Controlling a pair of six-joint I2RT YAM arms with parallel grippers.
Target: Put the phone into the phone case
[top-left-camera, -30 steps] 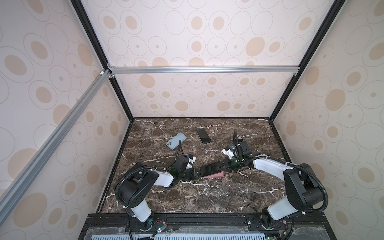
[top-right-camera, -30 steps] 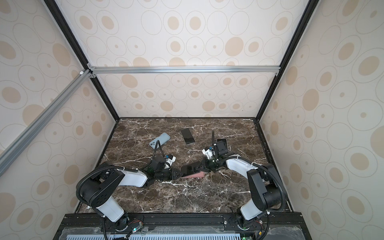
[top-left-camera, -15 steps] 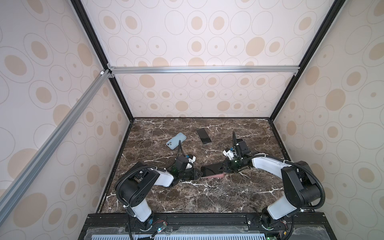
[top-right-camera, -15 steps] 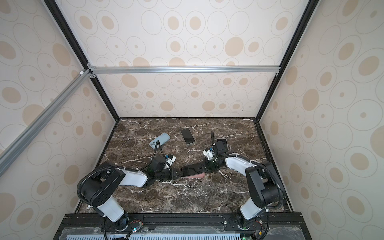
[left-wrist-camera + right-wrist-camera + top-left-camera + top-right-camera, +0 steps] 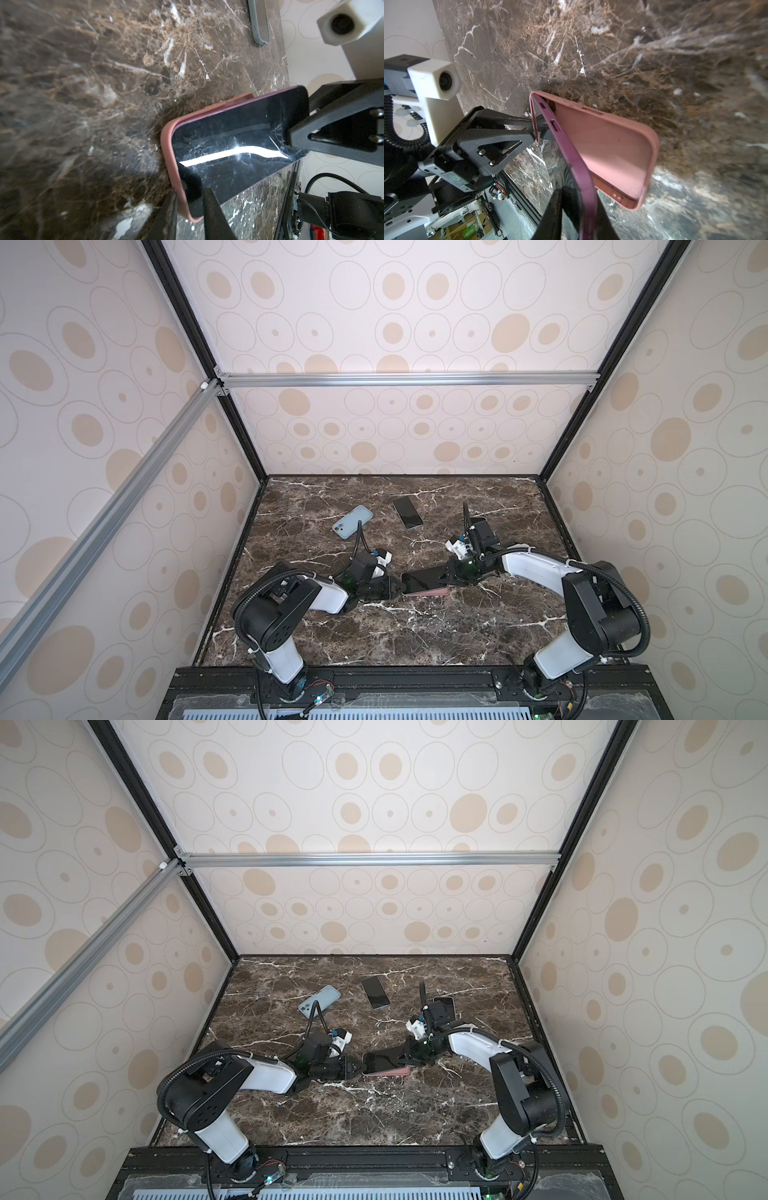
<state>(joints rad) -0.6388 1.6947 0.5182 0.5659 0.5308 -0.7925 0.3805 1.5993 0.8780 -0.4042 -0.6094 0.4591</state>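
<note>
A pink phone case (image 5: 430, 593) lies on the marble floor in both top views. The dark-screened, purple-edged phone (image 5: 422, 578) slants over it. Its left end sits inside the case's end and its right end is raised. My left gripper (image 5: 398, 587) is shut on that end of the case, one finger under the rim (image 5: 166, 149) and one on the screen (image 5: 228, 128). My right gripper (image 5: 451, 574) is shut on the phone's raised end. In the right wrist view its fingers straddle the purple edge (image 5: 571, 149) above the open pink shell (image 5: 612, 145).
A light blue phone (image 5: 352, 521) and a black phone (image 5: 408, 512) lie further back on the floor. Another phone (image 5: 444, 1004) shows behind the right wrist. Patterned walls close in the floor on three sides.
The right gripper and the phone's raised end have edged slightly left and down towards the case. The left arm has stayed put.
</note>
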